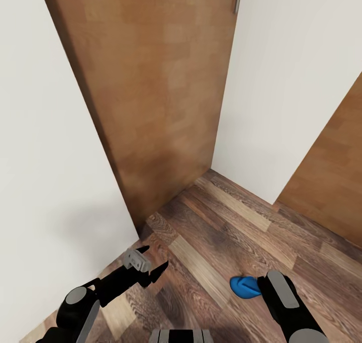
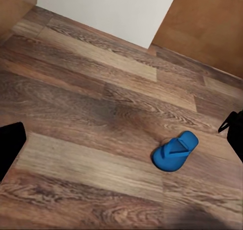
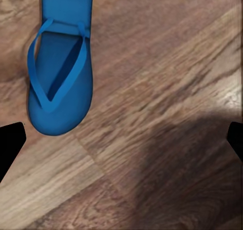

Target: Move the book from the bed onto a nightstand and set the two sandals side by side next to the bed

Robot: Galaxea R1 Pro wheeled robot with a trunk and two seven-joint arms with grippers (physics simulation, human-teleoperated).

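1. Sandal (image 1: 242,286) is lying flat on the wood floor (image 1: 211,232), strap side up, just beside the right arm (image 1: 286,297) in the head view; that arm is covering part of it.
2. Right gripper (image 3: 121,139) is hovering above the floor with its jaws spread wide and nothing between them. In the right wrist view the sandal (image 3: 61,73) is sitting off to one side, close to one fingertip (image 3: 10,146) but outside the gap; whether it is touching cannot be told.
3. Left gripper (image 1: 151,265) is hanging low over the floor near the white wall (image 1: 45,182), jaws parted and holding nothing. In the left wrist view the sandal (image 2: 174,151) is lying well apart from the fingers (image 2: 10,146), nearer the far one at the frame edge.
4. Count: one blue sandal, two grippers, both empty.
5. Surroundings: a tall wood door (image 1: 151,91) is standing between white wall panels ahead, and a second wood panel (image 1: 332,182) is showing at the right edge of the head view.
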